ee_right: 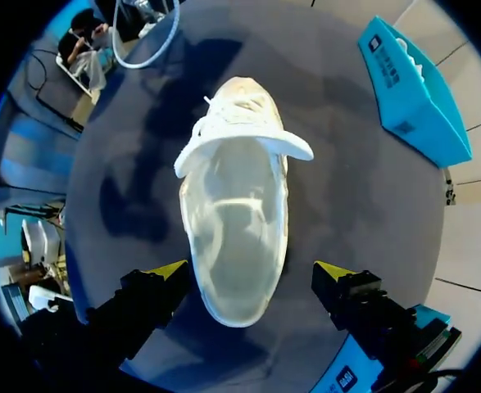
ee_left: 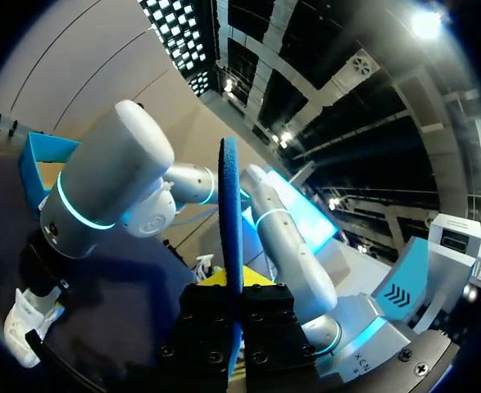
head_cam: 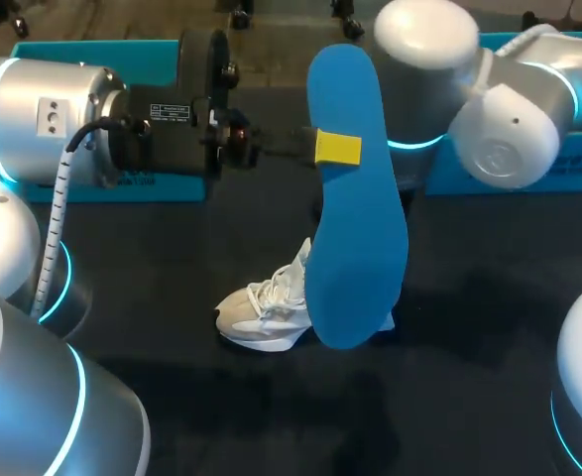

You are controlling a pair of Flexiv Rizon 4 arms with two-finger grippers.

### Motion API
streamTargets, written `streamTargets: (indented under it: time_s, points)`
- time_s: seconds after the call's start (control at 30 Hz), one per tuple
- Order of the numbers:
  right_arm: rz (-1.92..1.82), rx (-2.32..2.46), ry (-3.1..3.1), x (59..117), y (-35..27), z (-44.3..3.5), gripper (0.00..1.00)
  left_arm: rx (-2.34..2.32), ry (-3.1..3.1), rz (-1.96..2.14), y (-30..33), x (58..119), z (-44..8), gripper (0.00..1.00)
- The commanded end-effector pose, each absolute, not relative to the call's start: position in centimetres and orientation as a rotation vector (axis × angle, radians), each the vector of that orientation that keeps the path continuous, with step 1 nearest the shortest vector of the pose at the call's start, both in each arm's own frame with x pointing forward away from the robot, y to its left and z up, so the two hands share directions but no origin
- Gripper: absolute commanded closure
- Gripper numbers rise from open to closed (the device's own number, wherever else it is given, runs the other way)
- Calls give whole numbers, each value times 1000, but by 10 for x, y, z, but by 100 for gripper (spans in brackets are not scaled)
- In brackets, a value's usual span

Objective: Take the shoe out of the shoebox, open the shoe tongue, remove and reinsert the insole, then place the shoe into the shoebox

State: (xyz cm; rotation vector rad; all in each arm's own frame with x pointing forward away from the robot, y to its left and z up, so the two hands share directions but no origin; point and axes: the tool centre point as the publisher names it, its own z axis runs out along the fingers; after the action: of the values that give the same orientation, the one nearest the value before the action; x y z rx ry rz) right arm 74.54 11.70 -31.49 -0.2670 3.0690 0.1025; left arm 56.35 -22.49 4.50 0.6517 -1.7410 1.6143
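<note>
Our left gripper (ee_left: 233, 286) clamps the insole (head_cam: 355, 198) upright over the shoe (head_cam: 266, 312). Our right gripper (ee_right: 251, 274) hangs spread above the heel, toe pointing ahead.

We are in a robotics lab, at a test cell rather than in a home or a shop. Two silver-white industrial arms, our left arm (head_cam: 43, 109) and our right arm (head_cam: 514, 109), carry glowing cyan rings at their joints and lean over one dark, matte table (head_cam: 489, 327). A spiral-wrapped cable (head_cam: 58, 218) runs along the left arm. What lies here looks like a staged exercise: a teal shoebox (head_cam: 172, 188) at the table's far side, a single white shoe (head_cam: 266, 315) on the bare surface, and a blue insole (head_cam: 355, 198) pinched upright in the left gripper (ee_left: 233, 299).
</note>
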Motion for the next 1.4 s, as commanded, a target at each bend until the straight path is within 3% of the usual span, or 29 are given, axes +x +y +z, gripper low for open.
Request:
streamTargets:
  time_s: [0.03,0.73,0.9,1.4]
  points:
    - [42,-280,3064,744,121,-317,0,655,-1736,1620,-226,561,44,100]
    - [55,-226,3039,739,118,-314,0,655,-1736,1620,-226,561,44,100]
    - [47,-251,3053,762,130,-318,0,655,-1736,1620,-226,561,44,100]
    - [109,-317,3058,796,142,-365,0,655,-1736,1620,-226,561,44,100]
